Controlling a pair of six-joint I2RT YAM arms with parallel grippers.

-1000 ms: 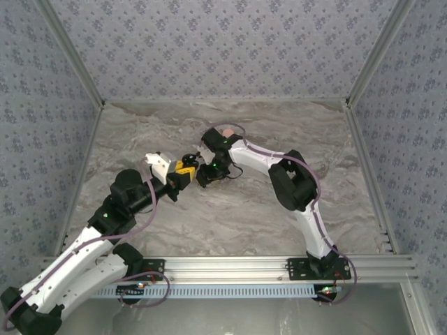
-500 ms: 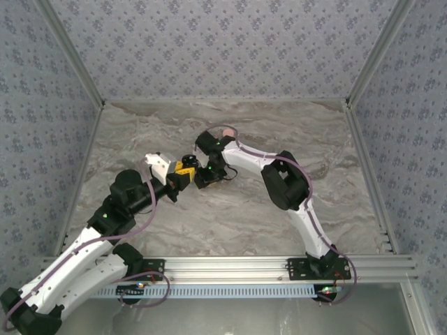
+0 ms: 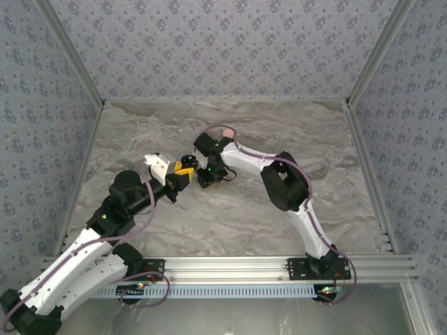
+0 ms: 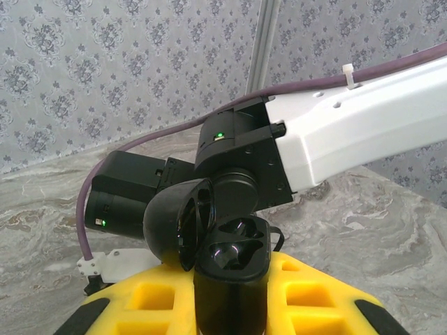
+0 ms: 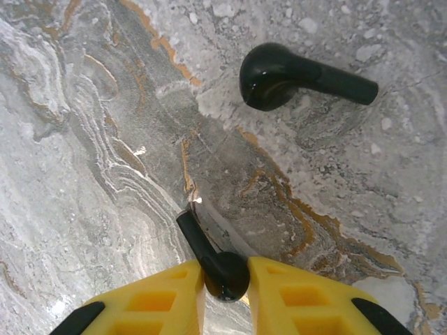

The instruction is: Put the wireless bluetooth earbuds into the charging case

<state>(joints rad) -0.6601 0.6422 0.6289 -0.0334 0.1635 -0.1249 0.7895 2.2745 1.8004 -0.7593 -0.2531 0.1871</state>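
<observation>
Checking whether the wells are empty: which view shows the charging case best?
Left wrist: the charging case stands open in the left gripper, lid tipped back, both wells visibly empty. In the top external view it is a small dark shape at that gripper's tip.

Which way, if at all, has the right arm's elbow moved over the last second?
Yes. The right arm's elbow has swung slightly left, away from the right side rail and toward the middle of the table.
</observation>
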